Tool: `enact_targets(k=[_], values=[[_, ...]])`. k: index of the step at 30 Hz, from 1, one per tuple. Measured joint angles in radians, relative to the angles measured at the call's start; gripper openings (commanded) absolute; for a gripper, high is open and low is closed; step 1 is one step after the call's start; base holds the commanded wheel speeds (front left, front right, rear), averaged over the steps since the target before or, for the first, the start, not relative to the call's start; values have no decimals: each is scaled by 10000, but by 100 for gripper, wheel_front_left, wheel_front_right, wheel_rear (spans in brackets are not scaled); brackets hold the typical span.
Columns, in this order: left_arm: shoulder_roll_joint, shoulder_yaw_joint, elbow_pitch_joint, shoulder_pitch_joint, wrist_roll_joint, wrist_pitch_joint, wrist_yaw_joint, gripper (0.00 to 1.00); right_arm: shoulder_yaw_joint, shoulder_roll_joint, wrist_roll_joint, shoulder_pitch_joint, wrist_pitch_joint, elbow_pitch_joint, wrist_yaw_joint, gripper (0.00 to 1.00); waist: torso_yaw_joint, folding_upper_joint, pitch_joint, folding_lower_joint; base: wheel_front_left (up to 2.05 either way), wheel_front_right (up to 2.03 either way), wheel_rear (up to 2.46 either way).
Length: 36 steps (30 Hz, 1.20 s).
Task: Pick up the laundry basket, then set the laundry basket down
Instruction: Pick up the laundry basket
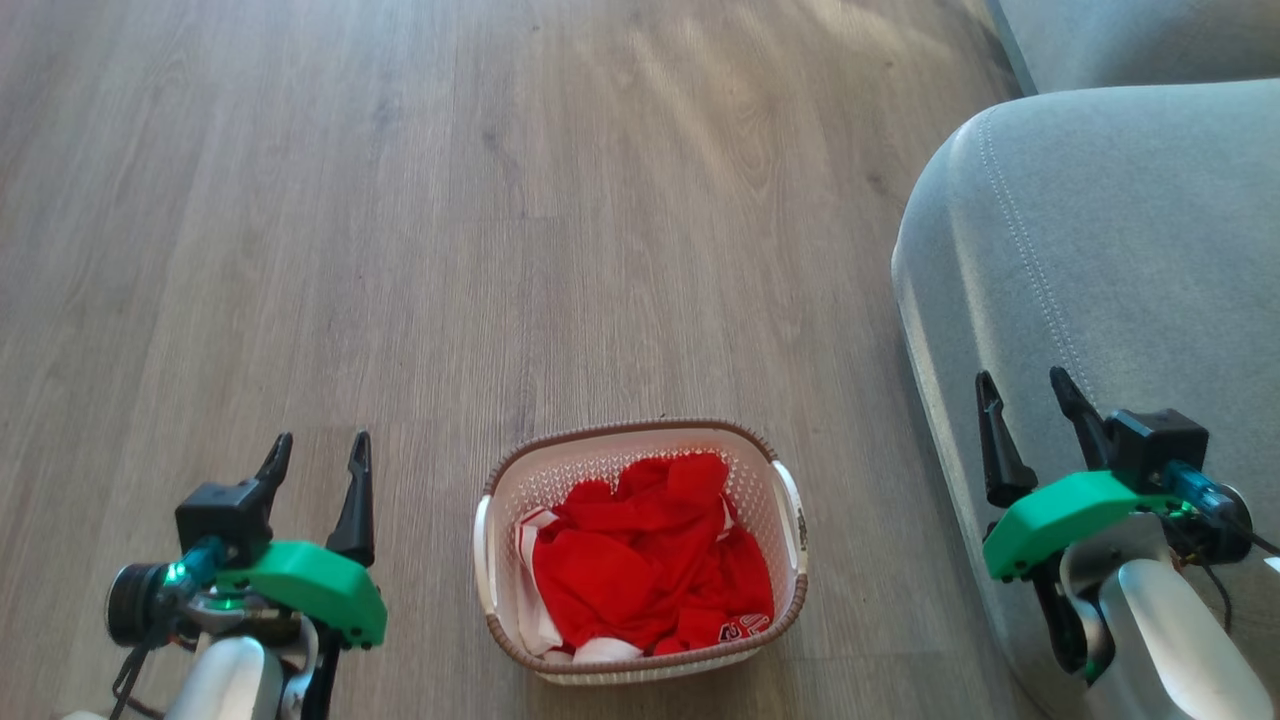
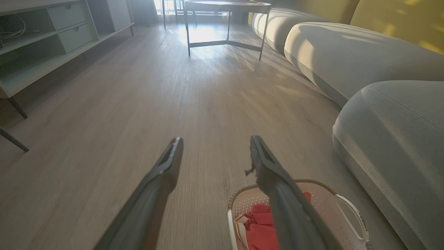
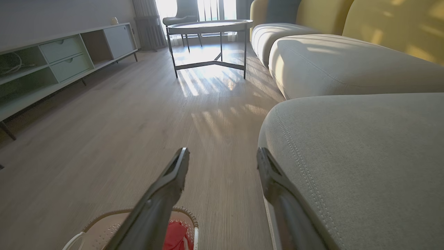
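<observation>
Flanking the laundry basket (image 1: 625, 427), the left gripper (image 1: 322, 440) at 9 o'clock and right gripper (image 1: 1022, 376) at 3 are spread wide. Nothing is held

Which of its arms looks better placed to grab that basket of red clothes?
Probably the left. The left gripper hangs open over bare floor, nearer the laundry basket; the right gripper, also open, sits farther off, against the grey sofa.

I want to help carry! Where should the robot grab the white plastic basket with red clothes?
Probably by the two white loop handles sticking out on opposite sides of the white perforated plastic laundry basket: left hand from its left, right hand from its right.
</observation>
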Motion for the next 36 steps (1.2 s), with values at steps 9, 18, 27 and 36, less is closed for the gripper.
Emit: enact_targets(k=[9, 18, 27, 36], values=[[0, -40, 0, -305, 0, -92, 54, 100, -25, -4, -2, -35, 0, -27, 0, 100, 21, 0, 336, 0, 0, 0, 0], [-117, -261, 648, -1389, -92, -184, -92, 100, -33, 6, -17, -937, -2, 203, 0, 100, 76, 0, 1332, 0, 0, 0, 0], [-439, -405, 2341, -3303, -270, -359, -541, 100, 188, 173, -207, -2330, -10, 947, 0, 100, 159, 0, 2922, 2, 0, 0, 0], [-700, -794, 4378, -5149, -430, -454, -899, 100, 771, 408, -380, -3727, -12, 2048, 0, 100, 182, 0, 4689, 3, 0, 0, 0]])
